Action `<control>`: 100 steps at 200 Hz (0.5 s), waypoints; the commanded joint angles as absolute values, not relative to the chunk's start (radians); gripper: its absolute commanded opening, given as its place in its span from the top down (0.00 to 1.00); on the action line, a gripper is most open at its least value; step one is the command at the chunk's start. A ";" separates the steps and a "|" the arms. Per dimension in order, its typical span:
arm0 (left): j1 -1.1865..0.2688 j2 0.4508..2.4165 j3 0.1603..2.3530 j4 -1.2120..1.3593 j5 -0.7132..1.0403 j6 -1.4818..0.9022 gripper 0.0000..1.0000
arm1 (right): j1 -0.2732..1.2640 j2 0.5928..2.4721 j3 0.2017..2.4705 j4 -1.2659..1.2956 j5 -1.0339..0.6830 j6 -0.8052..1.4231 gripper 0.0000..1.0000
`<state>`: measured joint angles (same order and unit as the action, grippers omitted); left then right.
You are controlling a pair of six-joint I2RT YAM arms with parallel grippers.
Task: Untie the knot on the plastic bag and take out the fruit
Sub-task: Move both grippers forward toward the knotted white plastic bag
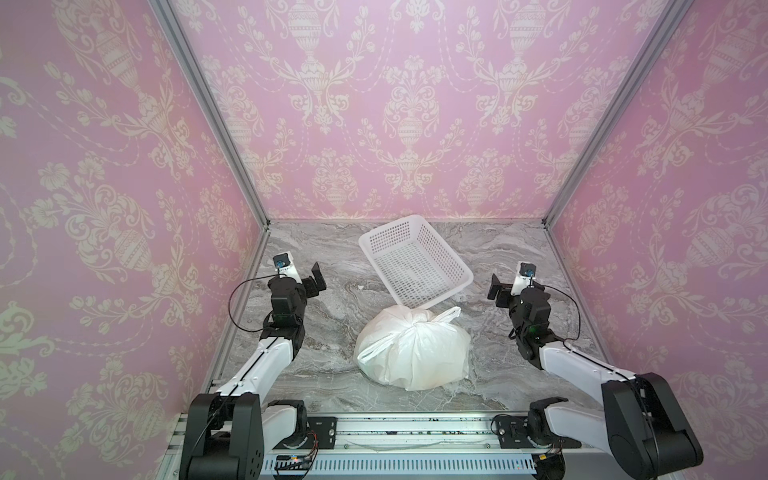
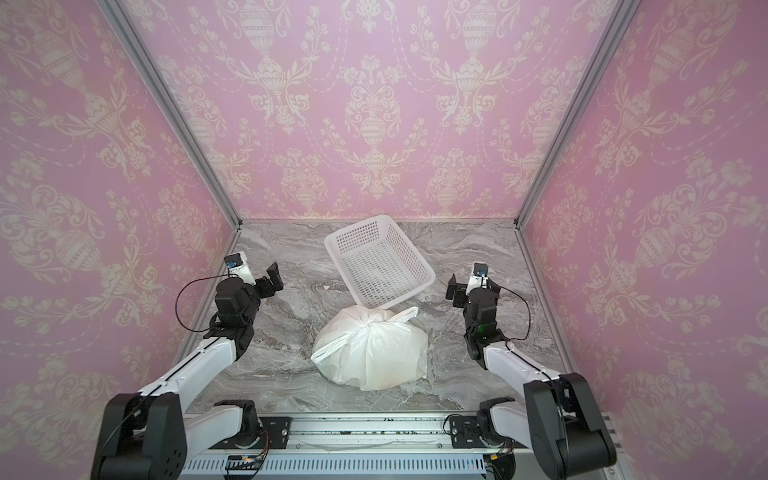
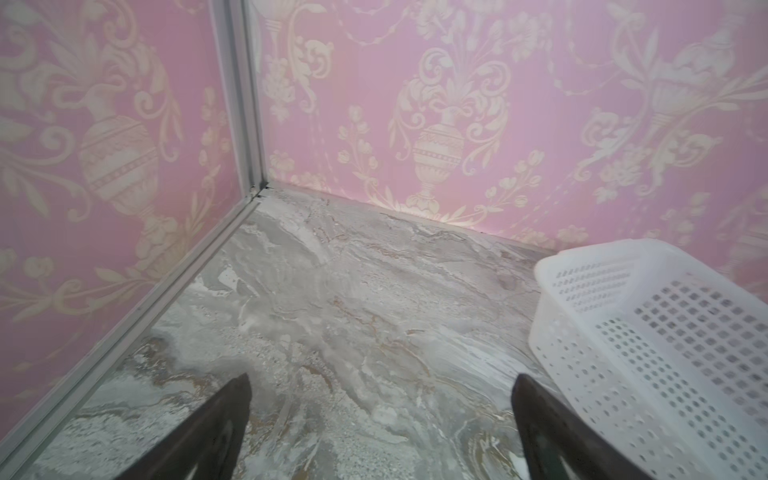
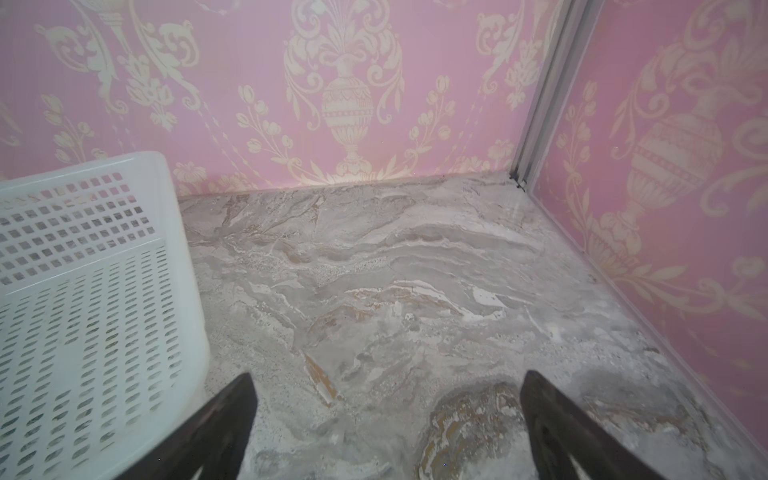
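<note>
while left pincer (image 3: 380, 380), right pincer (image 4: 386, 378) gape, knot (image 1: 419, 318) tied atop bulging plastic bag (image 1: 415, 355).

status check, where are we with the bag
Open and empty: left gripper, right gripper. Knot on plastic bag tied, untouched. Basket close behind bag, nothing blocking.

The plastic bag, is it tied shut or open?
Tied shut: the knot gathers both handles on top of the plastic bag, and no opening shows in both top views.
</note>
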<state>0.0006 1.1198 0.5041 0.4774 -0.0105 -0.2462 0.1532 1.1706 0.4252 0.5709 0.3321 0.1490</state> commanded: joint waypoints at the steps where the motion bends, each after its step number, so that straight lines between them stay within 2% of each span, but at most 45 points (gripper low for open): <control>1: 0.004 1.086 0.543 0.352 0.280 -0.328 0.01 | 0.155 1.078 0.555 0.185 0.368 0.355 0.00; 21: 0.022 1.049 0.515 0.407 0.234 -0.417 0.01 | 0.146 0.984 0.491 0.228 0.320 0.455 0.00; 36: 0.031 1.018 0.500 0.399 0.176 -0.435 0.01 | 0.130 0.919 0.439 0.302 0.112 0.441 0.00; 47: 0.031 0.988 0.512 0.313 0.108 -0.463 0.01 | 0.133 0.877 0.427 0.303 0.037 0.445 0.00; 69: 0.022 0.978 0.535 0.272 0.197 -0.452 0.01 | 0.153 0.830 0.430 0.266 -0.064 0.458 0.00; 84: -0.029 1.001 0.585 0.195 0.255 -0.432 0.01 | 0.197 0.830 0.475 0.183 -0.113 0.437 0.00; 100: -0.157 1.007 0.635 0.082 0.189 -0.358 0.01 | 0.273 0.827 0.523 0.091 -0.114 0.413 0.06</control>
